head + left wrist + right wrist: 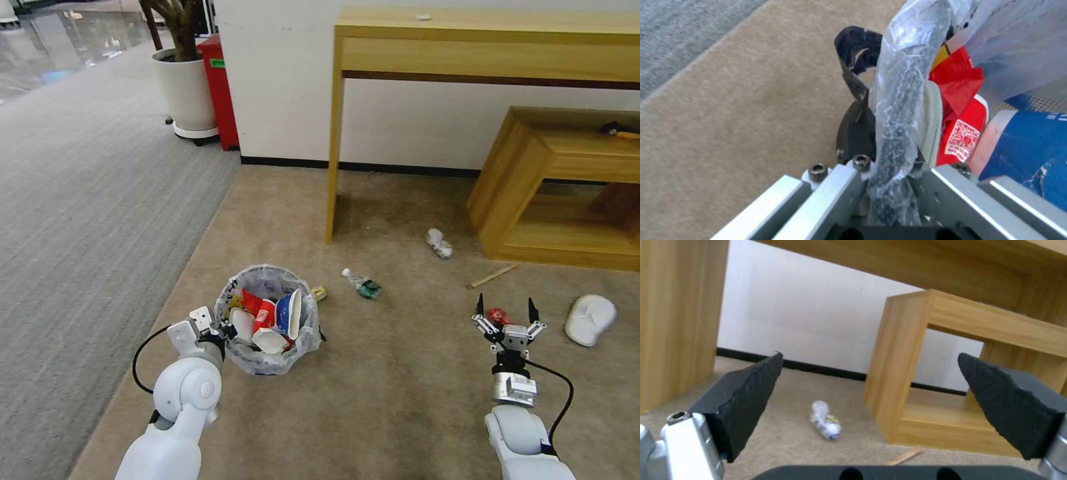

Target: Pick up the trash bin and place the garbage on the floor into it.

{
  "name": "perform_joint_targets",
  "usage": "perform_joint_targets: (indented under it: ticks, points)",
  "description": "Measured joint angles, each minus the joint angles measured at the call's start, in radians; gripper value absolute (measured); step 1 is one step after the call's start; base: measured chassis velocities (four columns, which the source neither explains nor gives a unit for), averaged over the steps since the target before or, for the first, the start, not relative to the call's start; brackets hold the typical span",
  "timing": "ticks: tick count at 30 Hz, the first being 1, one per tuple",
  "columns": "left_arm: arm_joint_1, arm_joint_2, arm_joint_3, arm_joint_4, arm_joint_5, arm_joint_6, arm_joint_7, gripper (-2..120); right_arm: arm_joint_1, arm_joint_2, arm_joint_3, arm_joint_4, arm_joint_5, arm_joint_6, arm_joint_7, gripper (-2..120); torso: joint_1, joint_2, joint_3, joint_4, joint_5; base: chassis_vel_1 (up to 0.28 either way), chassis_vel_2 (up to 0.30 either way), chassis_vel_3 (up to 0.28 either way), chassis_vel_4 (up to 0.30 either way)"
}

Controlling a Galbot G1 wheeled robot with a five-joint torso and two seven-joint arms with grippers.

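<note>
The left tool [212, 331] pinched the rim of the trash bin [267, 360], its dark fingers [857, 133] pressed together on the black mesh edge and the crinkled clear plastic liner folded over it. The small round bin sat on the beige short-pile floor [400, 400], just beside the edge of the grey striped carpet [93, 200], and was packed with crumpled litter: a red wrapper [958, 80], a red-and-white paper cup [265, 315] and a blue-and-white paper cup [288, 313]. The right tool [505, 313] hovered low over the floor with its two pointed, rough black pads [746, 400] spread wide apart, and a small red scrap [498, 315] lay between them in the head view. Loose garbage dotted the floor: a small clear bottle [361, 283] with a green label near the bin, a scrunched clear plastic wad [439, 243] farther back, a thin wooden stick [492, 276] by the low wooden shelf [533, 173], and a soft white slipper [589, 319] to the right of the right tool. A tall wooden counter [487, 40] stood against the white wall.
</note>
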Motion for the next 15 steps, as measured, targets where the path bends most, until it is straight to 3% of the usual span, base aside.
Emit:
perform_joint_targets:
  ticks: [15]
  points:
    - [0.002,-0.012,0.001,0.005,0.005,-0.003,0.001,0,0.004,0.002,-0.009,-0.012,-0.002,0.010,0.001,100,0.000,0.000,0.000,-0.0004,-0.0002,0.181,0.185,-0.186,-0.188]
